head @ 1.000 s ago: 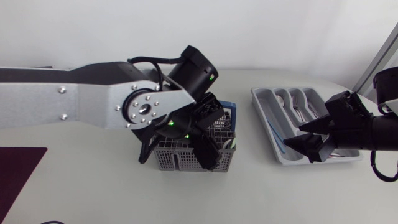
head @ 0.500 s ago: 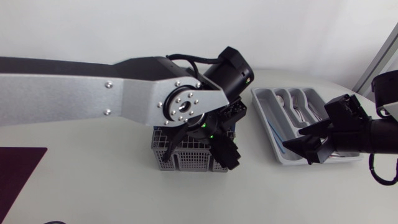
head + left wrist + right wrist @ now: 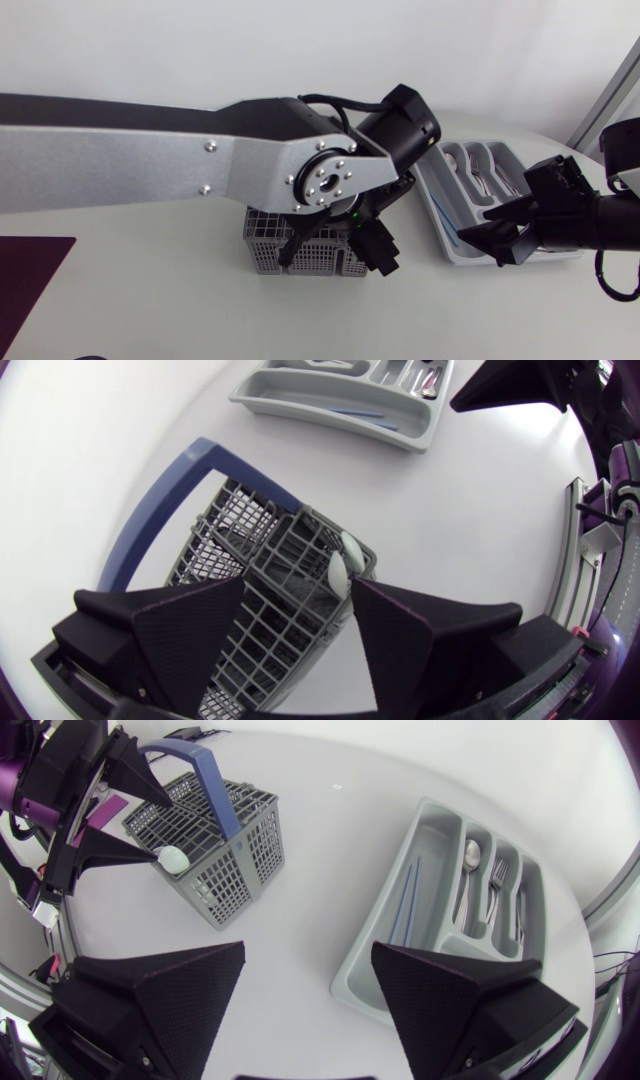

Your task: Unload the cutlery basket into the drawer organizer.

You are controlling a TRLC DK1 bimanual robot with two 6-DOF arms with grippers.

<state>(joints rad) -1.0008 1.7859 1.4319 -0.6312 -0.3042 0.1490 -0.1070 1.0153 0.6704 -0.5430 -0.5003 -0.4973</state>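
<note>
the grey mesh basket point(image 3: 262, 252) stands on the desk point(image 3: 150, 290), its blue handle point(image 3: 200, 470) upright. the left arm point(image 3: 250, 170) comes across above the basket, and the left jaws hang over the basket's end nearest the organizer point(image 3: 352, 978). they are spread wide, straddling that end from above and pinching nothing. a white, round-ended piece point(image 3: 340, 568) sticks up out of the basket's corner compartment, just beside the inner face of one left finger; whether they touch cannot be told.

the organizer lies on the desk to the basket's right in the head view, apart from it. in it, counting away from the basket, are thin blue sticks point(image 3: 405, 905) in the long slot nearest the basket, then a spoon point(image 3: 470, 852), then a fork point(image 3: 497, 875), with more metal cutlery past that, too small to tell.

the right arm point(image 3: 600, 225) is on the organizer's far side from the basket. the right jaws hang over the organizer's near corner, spread apart and holding nothing.
</note>
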